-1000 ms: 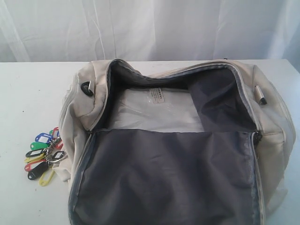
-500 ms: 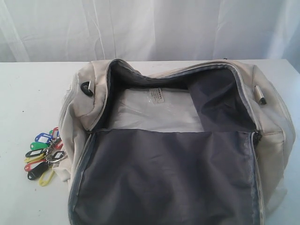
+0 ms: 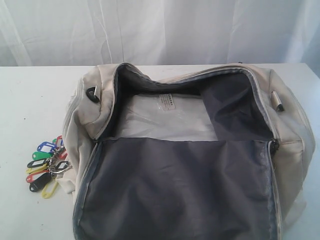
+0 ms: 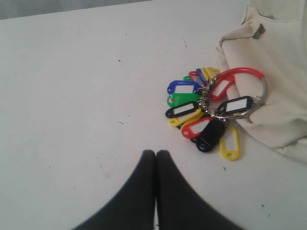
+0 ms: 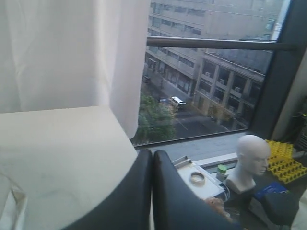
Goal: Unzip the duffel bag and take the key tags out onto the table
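You have a cream duffel bag [image 3: 289, 131] with a plain grey lining [image 3: 175, 190], lying on a plain white table [image 3: 30, 100]. Just beside the bag, your key tags [image 3: 46, 167] are red, yellow, green, blue and black, with white label windows. Behind the bag hangs a white curtain [image 3: 150, 30].

The black right gripper [image 5: 153, 158] has its two fingers pressed tight together. Past it lies the wide white flat table [image 5: 62, 143]. A long white cloth curtain [image 5: 62, 48] hangs at the far side of the table. Beside the curtain is a big glass window with a dark frame [image 5: 216, 44]. Through it you can see tall grey buildings [image 5: 225, 81], a leafy green tree [image 5: 153, 120] and a small white car [image 5: 178, 101] on the street. Off the table's edge stands a smooth white model head [image 5: 253, 158]. A yellow plastic rack [image 5: 283, 160] sits just beside the head. Near it are a small jar with a green lid [image 5: 221, 169] and a round pale ring [image 5: 197, 178].
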### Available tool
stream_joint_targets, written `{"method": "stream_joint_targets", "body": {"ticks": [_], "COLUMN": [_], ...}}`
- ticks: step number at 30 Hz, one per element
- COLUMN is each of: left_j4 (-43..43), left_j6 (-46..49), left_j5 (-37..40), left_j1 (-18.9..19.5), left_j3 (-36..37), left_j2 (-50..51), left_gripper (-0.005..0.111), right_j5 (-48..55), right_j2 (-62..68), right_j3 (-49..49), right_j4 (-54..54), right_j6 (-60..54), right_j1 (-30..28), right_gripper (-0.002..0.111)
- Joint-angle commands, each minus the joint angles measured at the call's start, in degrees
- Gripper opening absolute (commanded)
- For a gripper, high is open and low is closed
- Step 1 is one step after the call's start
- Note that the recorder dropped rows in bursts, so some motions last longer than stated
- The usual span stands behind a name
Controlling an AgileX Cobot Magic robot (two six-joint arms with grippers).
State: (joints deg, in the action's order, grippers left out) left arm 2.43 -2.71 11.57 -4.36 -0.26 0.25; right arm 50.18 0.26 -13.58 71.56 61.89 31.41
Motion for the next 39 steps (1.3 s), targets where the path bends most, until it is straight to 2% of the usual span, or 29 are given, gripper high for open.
{"method": "stream_joint_targets", "body": {"ticks": [1, 12, 14, 15, 17, 22, 26, 28, 30, 32, 34, 39], "left_j4": [-0.23, -0.23, -0.23, -0.23, -0.23, -0.23, -0.23, -0.23, -0.23, -0.23, -0.23, -0.23], "left_j6": [-0.08, -0.08, -0.08, -0.08, -0.08, -0.08, -0.08, -0.08, -0.08, -0.08, -0.08, -0.08], "left_j5": [-0.02, -0.02, -0.02, -0.02, -0.02, -0.02, -0.02, -0.02, -0.02, -0.02, -0.02, -0.02], "left_j1": [-1.67, -1.68, -1.68, -1.68, -1.68, -1.68, -1.68, -1.68, -1.68, -1.68, -1.68, -1.68], "left_j3": [0.26, 0.26, 0.26, 0.26, 0.26, 0.26, 0.26, 0.26, 0.26, 0.26, 0.26, 0.26], "left_j2": [-0.25, -0.25, -0.25, -0.25, -0.25, -0.25, -0.25, -0.25, -0.25, -0.25, -0.25, -0.25], "left_gripper": [0.0, 0.0, 0.0, 0.0, 0.0, 0.0, 0.0, 0.0, 0.0, 0.0, 0.0, 0.0], "right_j5": [-0.03, -0.17, -0.05, 0.26, -1.6, -3.11, -4.25, -7.55, -11.04, -13.55, -18.37, -29.21], "right_j2": [-0.26, -0.26, -0.26, -0.26, -0.26, -0.26, -0.26, -0.26, -0.26, -0.26, -0.26, -0.26], "right_j3": [0.38, 1.58, 2.06, 2.06, 3.28, 5.49, 6.87, 7.74, 9.04, 10.89, 12.56, 13.58], "right_j4": [0.22, -0.11, -5.03, -11.11, -14.31, -32.85, -45.69, -56.39, -68.52, -80.41, -87.12, -86.15], "right_j6": [-0.18, -0.18, -0.18, -0.32, -8.58, -41.59, -77.7, -95.76, -108.06, -112.01, -110.64, -107.71], "right_j1": [-2.59, -2.57, -2.57, -2.57, -2.17, -1.1, -1.1, -1.1, -1.1, -1.1, -1.1, -1.1], "right_gripper": [0.0, 0.0, 0.0, 0.0, 0.0, 0.0, 0.0, 0.0, 0.0, 0.0, 0.0, 0.0]}}
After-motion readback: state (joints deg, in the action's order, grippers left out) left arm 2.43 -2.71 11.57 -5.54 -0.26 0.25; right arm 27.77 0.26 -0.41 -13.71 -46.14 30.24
